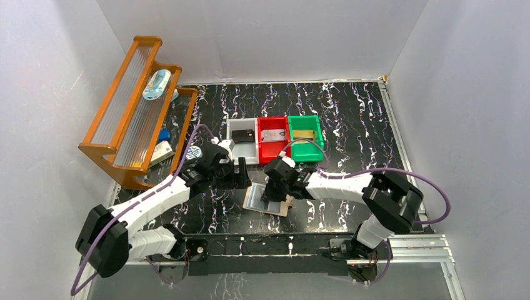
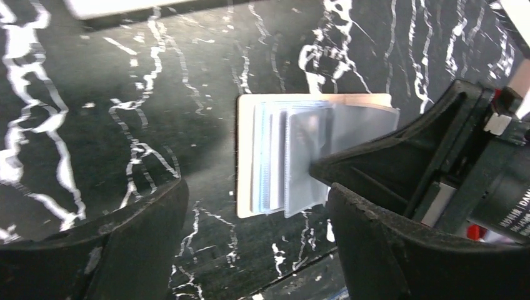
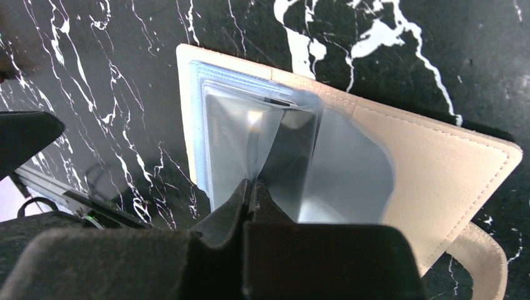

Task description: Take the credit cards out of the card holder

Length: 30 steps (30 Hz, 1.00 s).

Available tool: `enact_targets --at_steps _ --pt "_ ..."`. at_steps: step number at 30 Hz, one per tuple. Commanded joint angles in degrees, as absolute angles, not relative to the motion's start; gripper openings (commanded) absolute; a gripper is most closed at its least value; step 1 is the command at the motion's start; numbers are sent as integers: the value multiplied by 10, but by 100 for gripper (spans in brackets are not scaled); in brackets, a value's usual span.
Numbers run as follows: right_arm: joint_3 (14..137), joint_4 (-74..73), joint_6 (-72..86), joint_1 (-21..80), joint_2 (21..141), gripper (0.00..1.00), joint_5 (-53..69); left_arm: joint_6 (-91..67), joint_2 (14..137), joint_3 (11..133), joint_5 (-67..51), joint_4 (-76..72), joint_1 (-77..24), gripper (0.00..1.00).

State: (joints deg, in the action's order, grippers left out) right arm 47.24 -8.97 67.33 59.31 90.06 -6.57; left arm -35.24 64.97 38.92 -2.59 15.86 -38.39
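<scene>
Right wrist view puts the card holder [image 3: 437,169] flat and open on the dark marbled desk [image 1: 350,119], tan cover down, its strap tab toward the lower right and its fan of pale glossy pockets facing up. From above, it sits near the front edge, between the two arms.

The right hand [image 3: 253,187] is pinched tight on the free edge of one plastic sleeve [image 3: 237,137], which stands up off the stack and bows under the pull. Something dark shows behind the glossy film, but I cannot tell whether it is a card.

The left hand [image 2: 256,200] hangs low just beside the holder's outer edge with its fingers spread wide, gripping nothing and pressing on nothing.

Likely trouble from here:
- The holder is light and nothing pins it. A pull on the sleeve could drag or lift the whole wallet instead of opening a pocket.
- The grip is on film, not on a card. Slick plastic may slip out, or crease and tear if pulled hard.
- The two hands are close over the same small thing, so if the left one comes in to hold the cover or reach a card, its fingers could knock the right one.
- A card freed abruptly could skid across the smooth desk.

Behind stand the grey bin [image 1: 242,139], red bin [image 1: 273,134] and green bin [image 1: 305,134], well apart from the holder.
</scene>
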Motion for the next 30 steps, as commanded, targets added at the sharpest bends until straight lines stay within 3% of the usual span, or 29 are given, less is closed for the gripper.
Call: enact_targets --at_steps 1,5,13,19,30 --pt "444 -28 691 585 859 0 -49 -336 680 386 -144 99 -382 77" --pt "426 -10 696 581 839 0 -52 -339 717 392 -185 83 -381 68" --pt "387 18 716 578 813 0 -51 -340 762 393 -269 32 -381 64" --pt "366 31 724 574 801 0 -51 -344 817 393 -356 2 -382 53" --pt "356 36 728 569 794 3 -39 -357 861 401 -373 -25 -383 21"
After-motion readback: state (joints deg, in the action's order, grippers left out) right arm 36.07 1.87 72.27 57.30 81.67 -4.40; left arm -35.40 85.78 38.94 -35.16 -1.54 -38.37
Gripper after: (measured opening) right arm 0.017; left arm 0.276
